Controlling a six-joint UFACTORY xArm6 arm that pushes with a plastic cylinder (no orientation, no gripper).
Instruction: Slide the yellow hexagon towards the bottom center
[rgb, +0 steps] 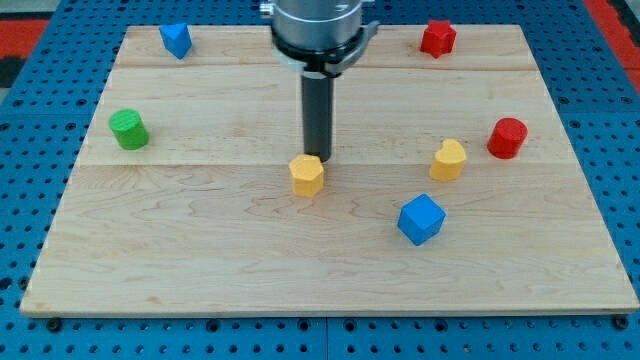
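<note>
The wooden surface (200, 260) fills most of the view, a pale board lying on a blue perforated base (30, 330). Above it, at the view's top centre, the arm's grey mount (318, 25) carries the dark rod (318, 110), which stands upright and reaches down to the board.

There is no gripper here — the rod simply ends in my tip (318, 157), so there is nothing to stand apart or together. My tip sits just above the yellow hexagon (307, 175) in the view, at that block's upper right edge, touching it or very nearly so; I cannot tell which.

The hexagon lies near the middle of the board, a little left of centre, with bare wood between it and the bottom edge.

The blue cube (421, 219) is the largest block, lying right of and below the hexagon, well apart from it. Just above it toward the right is a second yellow block (449, 160), rounded on top; its exact shape is hard to make out. Further right, near the board's right edge, stands a red cylinder (507, 137).

A green cylinder (128, 129) stands near the left edge. At the top left is a small blue block (176, 40), and at the top right a red block (437, 38) — both with shapes too small to tell.
</note>
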